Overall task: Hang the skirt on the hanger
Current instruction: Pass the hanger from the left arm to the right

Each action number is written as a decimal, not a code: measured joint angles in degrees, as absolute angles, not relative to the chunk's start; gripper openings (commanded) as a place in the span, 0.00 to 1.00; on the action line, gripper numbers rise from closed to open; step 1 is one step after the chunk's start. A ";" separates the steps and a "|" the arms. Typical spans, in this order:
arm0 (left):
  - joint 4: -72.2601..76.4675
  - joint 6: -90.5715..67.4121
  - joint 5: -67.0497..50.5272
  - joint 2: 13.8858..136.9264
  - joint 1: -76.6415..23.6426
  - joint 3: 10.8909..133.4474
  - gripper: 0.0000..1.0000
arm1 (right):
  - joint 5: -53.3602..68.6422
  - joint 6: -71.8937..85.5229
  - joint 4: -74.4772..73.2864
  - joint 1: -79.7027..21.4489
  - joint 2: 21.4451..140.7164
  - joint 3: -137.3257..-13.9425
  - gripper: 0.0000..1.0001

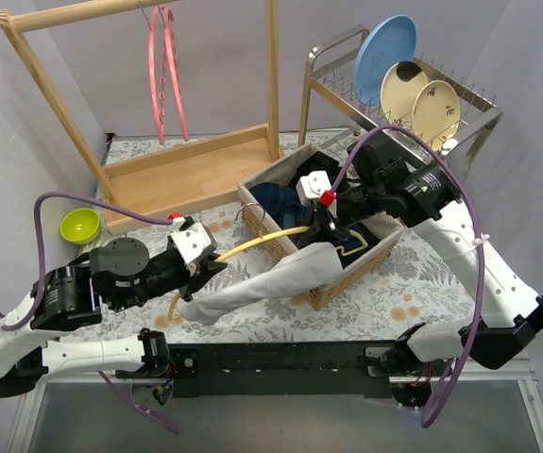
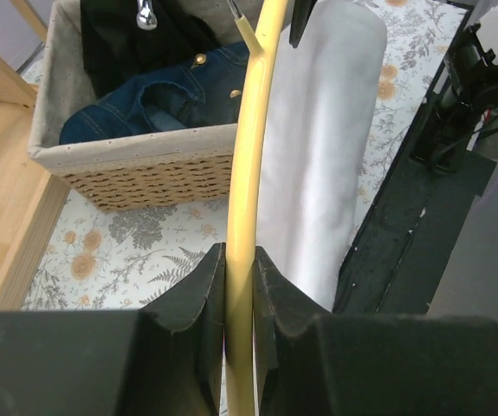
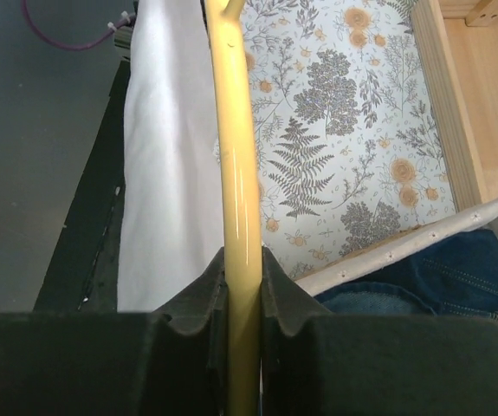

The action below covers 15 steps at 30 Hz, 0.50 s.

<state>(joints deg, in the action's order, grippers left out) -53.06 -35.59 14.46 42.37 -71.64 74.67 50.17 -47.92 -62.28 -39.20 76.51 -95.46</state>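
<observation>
Skirt (image 1: 271, 280), white, hangs in the air, over the lower bar of the yellow hanger (image 1: 262, 242). My left tool (image 1: 214, 266) and right tool (image 1: 324, 226) each pinch the hanger. Next, I reckon, the left must let go so the right can hang it up.

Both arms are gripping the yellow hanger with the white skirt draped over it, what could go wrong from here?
The jaws pinch a thin round hanger, so it could twist or slip. The skirt lies over the hanger's lower bar, not visibly attached, and may slide off. Its right end hangs in front of the basket and could snag there.
</observation>
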 measured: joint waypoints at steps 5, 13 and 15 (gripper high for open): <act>-50.94 -35.66 19.35 42.57 -71.64 75.13 0.62 | 49.87 -42.13 -60.60 -36.93 77.47 -97.73 0.01; -48.60 -38.11 30.94 37.10 -71.42 81.01 0.98 | 38.20 -27.68 -52.14 -21.32 81.49 -108.86 0.01; -47.94 -38.83 32.67 35.90 -71.37 81.49 0.98 | 35.03 -24.60 -49.69 -21.19 83.13 -110.74 0.01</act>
